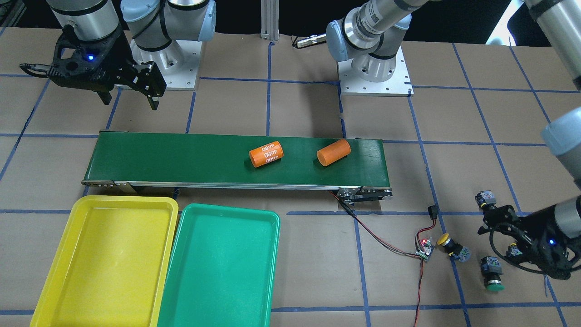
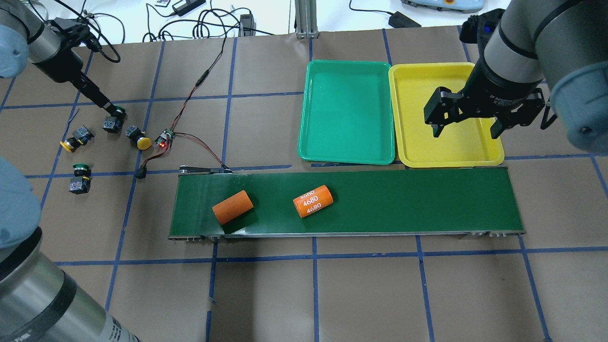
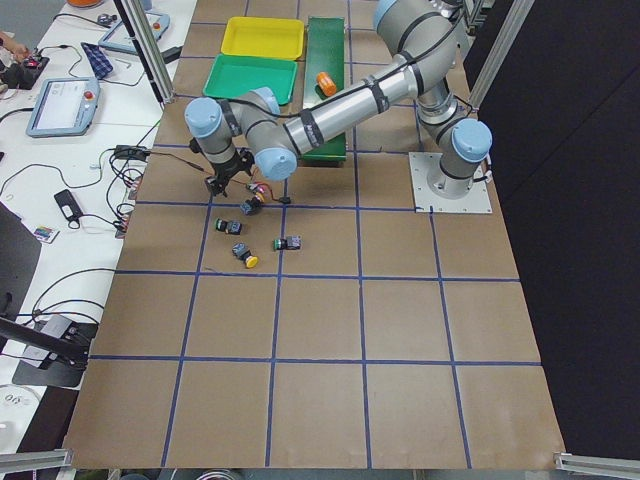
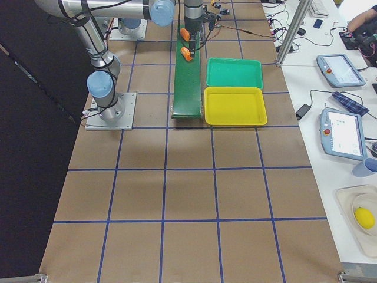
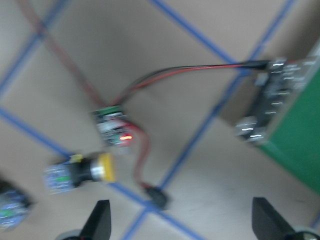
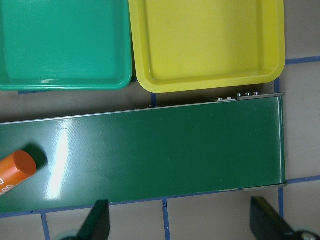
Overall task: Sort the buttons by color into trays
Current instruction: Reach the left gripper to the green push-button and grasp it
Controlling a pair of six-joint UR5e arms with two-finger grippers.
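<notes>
Four buttons lie on the table at my left: a yellow one (image 2: 139, 137), a green one (image 2: 113, 122), a second yellow one (image 2: 75, 140) and a second green one (image 2: 79, 176). My left gripper (image 2: 110, 109) hovers over the first green one, open and empty; the left wrist view shows its open fingertips (image 5: 100, 220) and the yellow button (image 5: 85, 172). The yellow tray (image 2: 451, 162) and the green tray (image 2: 346, 159) stand side by side, both empty. My right gripper (image 2: 465, 129) is open and empty above the conveyor belt.
A long dark-green conveyor belt (image 2: 403, 204) carries two orange cylinders (image 2: 232, 206), one marked 4680 (image 2: 312, 201). A small circuit board (image 2: 166, 137) with red and black wires lies beside the buttons, wired to the belt's end.
</notes>
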